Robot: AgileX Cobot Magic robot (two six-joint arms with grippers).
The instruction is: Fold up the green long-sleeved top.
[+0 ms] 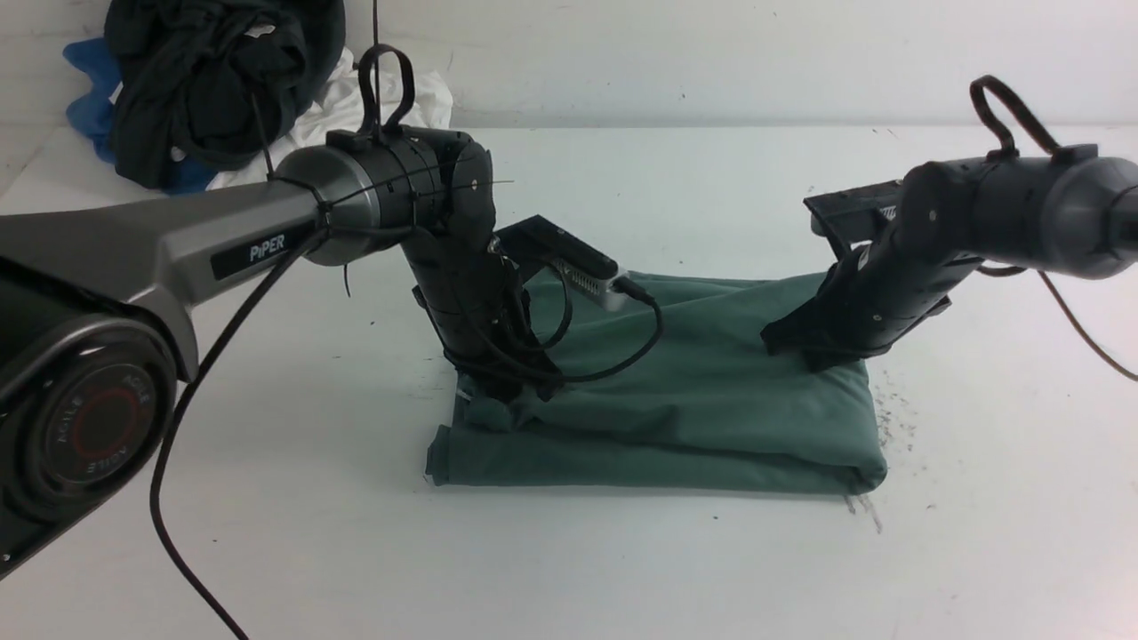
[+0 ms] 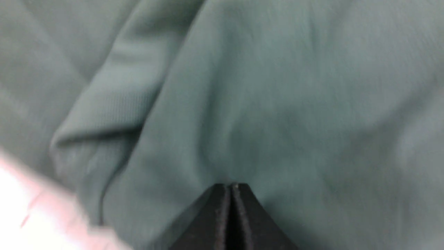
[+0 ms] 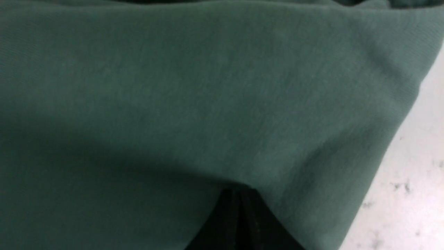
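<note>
The green long-sleeved top (image 1: 702, 400) lies folded into a thick rectangle in the middle of the white table (image 1: 622, 569). My left gripper (image 1: 502, 391) points down on its left end, close to a small bunched fold. In the left wrist view its jaws are closed together (image 2: 231, 185), with the green fabric (image 2: 277, 86) puckering at the tips. My right gripper (image 1: 813, 360) rests on the right part of the top, near its right edge. Its jaws (image 3: 239, 191) are likewise together, with the cloth (image 3: 208, 86) creased across the tips.
A heap of other clothes sits at the back left: a dark garment (image 1: 213, 80), a blue one (image 1: 89, 98) and a white one (image 1: 409, 98). Dark lint specks (image 1: 893, 418) dot the table just right of the top.
</note>
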